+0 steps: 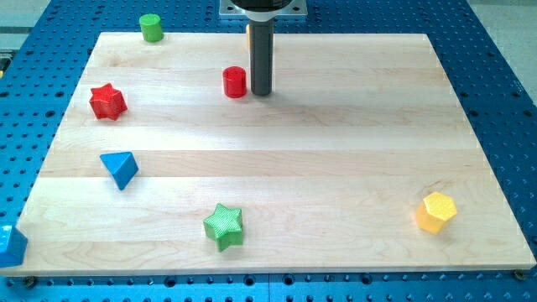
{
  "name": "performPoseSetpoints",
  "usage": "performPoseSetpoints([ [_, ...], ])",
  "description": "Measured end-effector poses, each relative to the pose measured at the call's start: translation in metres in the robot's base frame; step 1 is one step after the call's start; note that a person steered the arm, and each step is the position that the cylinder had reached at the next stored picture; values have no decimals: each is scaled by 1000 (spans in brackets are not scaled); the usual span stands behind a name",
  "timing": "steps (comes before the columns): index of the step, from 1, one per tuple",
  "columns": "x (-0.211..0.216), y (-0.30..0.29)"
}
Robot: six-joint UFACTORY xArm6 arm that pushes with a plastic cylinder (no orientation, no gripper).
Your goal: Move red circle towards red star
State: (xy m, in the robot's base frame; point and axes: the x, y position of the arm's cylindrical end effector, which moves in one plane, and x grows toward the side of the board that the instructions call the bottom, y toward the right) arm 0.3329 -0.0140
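Observation:
The red circle [235,82] is a short red cylinder on the wooden board near the view's top, left of centre. My tip [262,91] stands just to its right, nearly touching it. The red star [107,101] lies further to the view's left, a little lower than the red circle. The board between the two red blocks holds nothing.
A green cylinder [151,28] sits at the board's top left edge. A blue triangle [120,169] lies at the left, a green star [224,226] at the bottom centre, a yellow hexagon [436,210] at the bottom right. A blue block [10,244] lies at the bottom left corner.

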Motion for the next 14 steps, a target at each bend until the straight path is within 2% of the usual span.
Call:
performPoseSetpoints([
  [1,-10,-13],
  [2,-17,-56],
  [3,7,-123],
  [4,-34,-128],
  [5,-21,-190],
  [7,38,-265],
  [8,-7,-216],
  [9,-16,-160],
  [11,42,-163],
  [12,18,-81],
  [13,109,-82],
  [14,160,-159],
])
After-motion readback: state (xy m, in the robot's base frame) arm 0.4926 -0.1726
